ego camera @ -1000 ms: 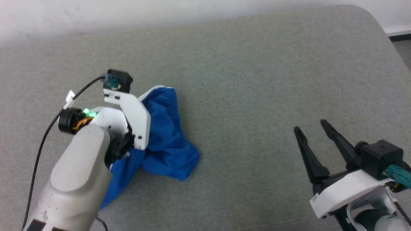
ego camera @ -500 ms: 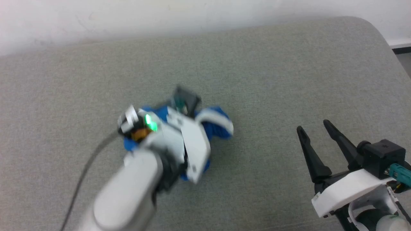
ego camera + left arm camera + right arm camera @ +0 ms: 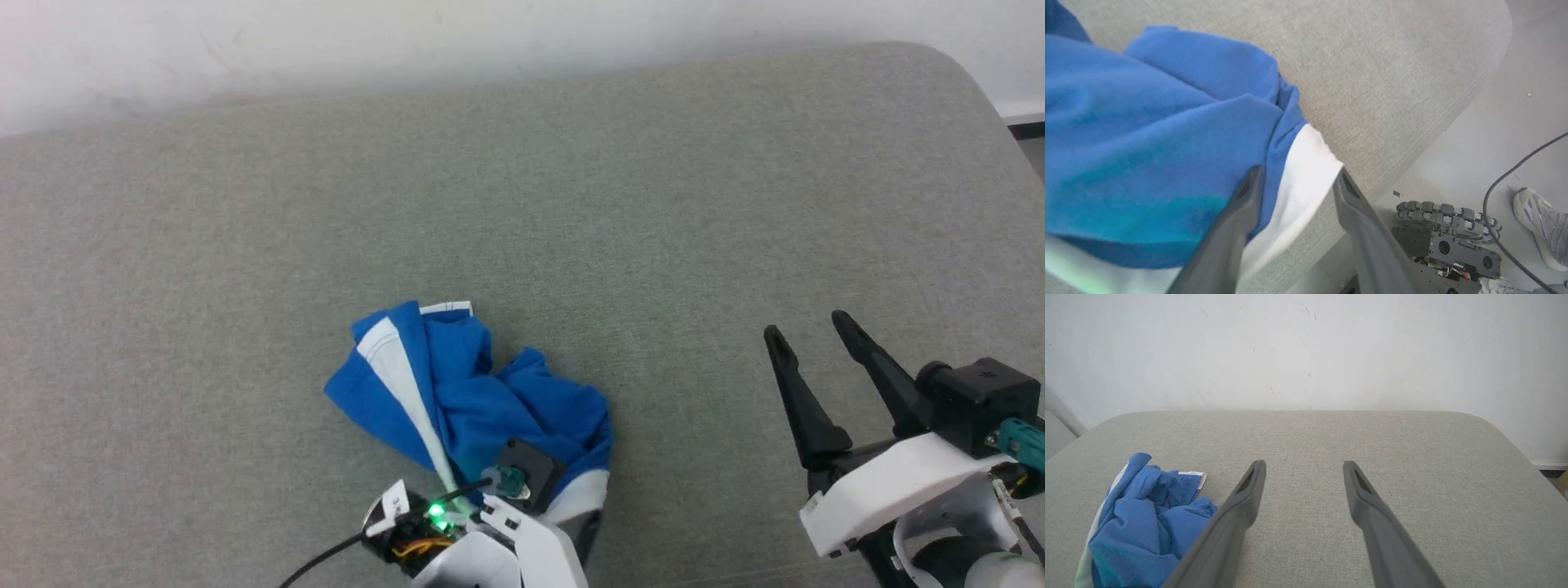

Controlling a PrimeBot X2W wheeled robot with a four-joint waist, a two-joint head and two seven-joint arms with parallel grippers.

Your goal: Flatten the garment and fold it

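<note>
Garment (image 3: 490,400) lies crumpled; left claw (image 3: 1298,171) spread astride its white edge.

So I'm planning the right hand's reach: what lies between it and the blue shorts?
The stretch is bare: plain grey fabric surface between the right hand and the shorts, seen in the head view and the right wrist view.

the left gripper (image 3: 1298,179) holds its two dark fingers (image 3: 1237,220) spread wide apart in its own wrist view. in the head view the white left wrist (image 3: 522,555) sits at the bottom edge near the middle, a green light (image 3: 437,512) lit on it. the right gripper (image 3: 807,327) hangs at the lower right, jaws parted, fingers pointing up the view, with the white right wrist (image 3: 890,490) below them.
</note>
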